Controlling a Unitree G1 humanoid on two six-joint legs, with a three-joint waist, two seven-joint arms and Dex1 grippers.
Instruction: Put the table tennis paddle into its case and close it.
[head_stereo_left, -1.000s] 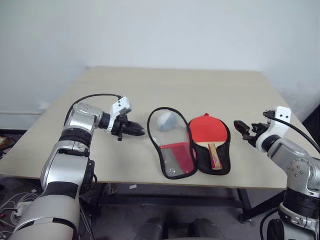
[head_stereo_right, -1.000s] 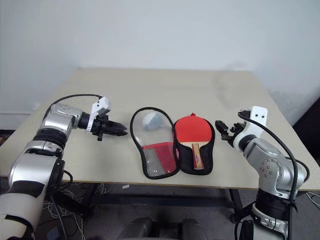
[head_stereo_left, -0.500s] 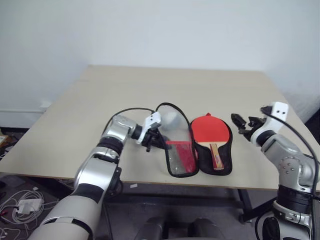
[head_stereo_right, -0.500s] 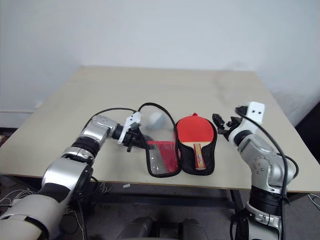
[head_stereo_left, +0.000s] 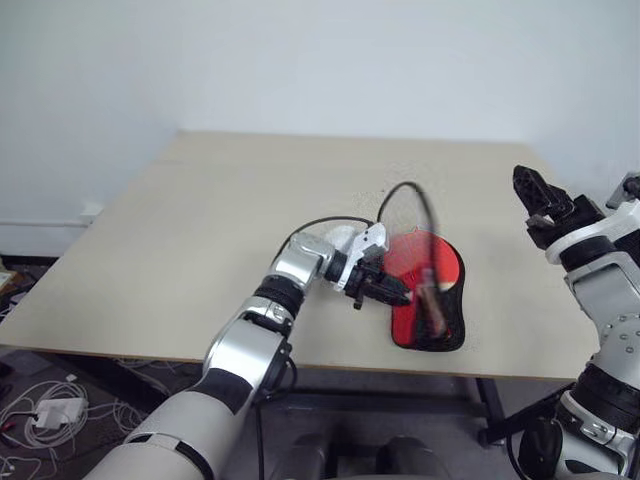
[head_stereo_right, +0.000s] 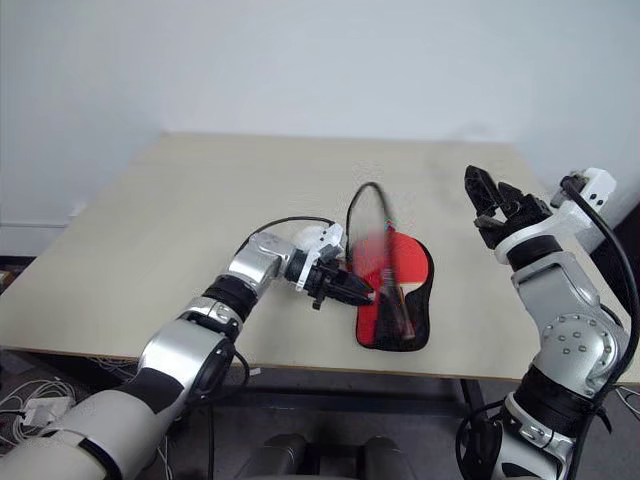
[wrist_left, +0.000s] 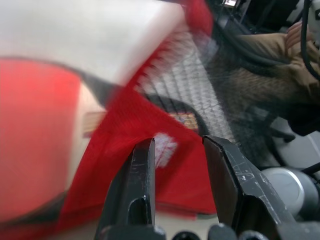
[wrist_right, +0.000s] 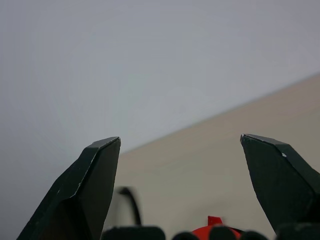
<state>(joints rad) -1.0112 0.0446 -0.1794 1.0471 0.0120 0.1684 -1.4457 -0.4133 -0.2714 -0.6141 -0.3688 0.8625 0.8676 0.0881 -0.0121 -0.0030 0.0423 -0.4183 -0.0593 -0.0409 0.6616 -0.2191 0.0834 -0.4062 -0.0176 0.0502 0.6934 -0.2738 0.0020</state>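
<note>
Left eye view, left end effector (head_stereo_left: 385, 291) grasping blurred case (head_stereo_left: 430, 300) flap, paddle (head_stereo_left: 400, 262) half hidden, right end effector (head_stereo_left: 540, 198) released.

Arms: silver-grey segmented shells, black joints | wrists: white camera blocks, black cables behind claws | left gripper (head_stereo_left: 385, 291), right gripper (head_stereo_right: 497, 205): black fingers

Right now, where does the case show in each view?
Left eye view: case, near the table's front edge, centre-right.
Right eye view: just right of centre.
Left wrist view: red fabric and mesh ahead of the left gripper.
Right wrist view: a red scrap at the bottom edge.
Shared landmark: tan table.
</note>
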